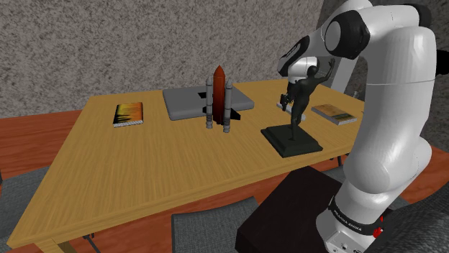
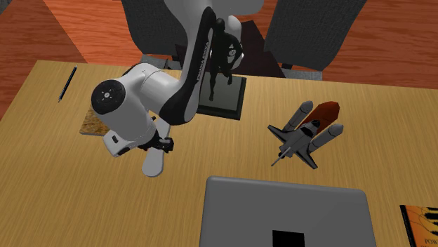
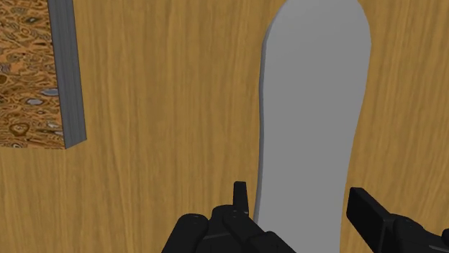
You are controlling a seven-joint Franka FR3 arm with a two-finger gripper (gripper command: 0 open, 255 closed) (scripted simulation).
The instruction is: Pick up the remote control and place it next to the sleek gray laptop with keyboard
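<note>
On the wooden surface (image 3: 165, 129), the end effector (image 3: 306, 205) stands spread astride the flat grey remote (image 3: 313, 108), not yet gripping; probably light, stiff, slick, best pinched across its narrow width.

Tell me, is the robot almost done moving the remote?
Not yet. Done: the open fingers sit either side of the grey remote. In hand: the grab; the remote lies flat on the table, not lifted. Left: squeeze, lift, and set it beside the closed grey laptop.
</note>
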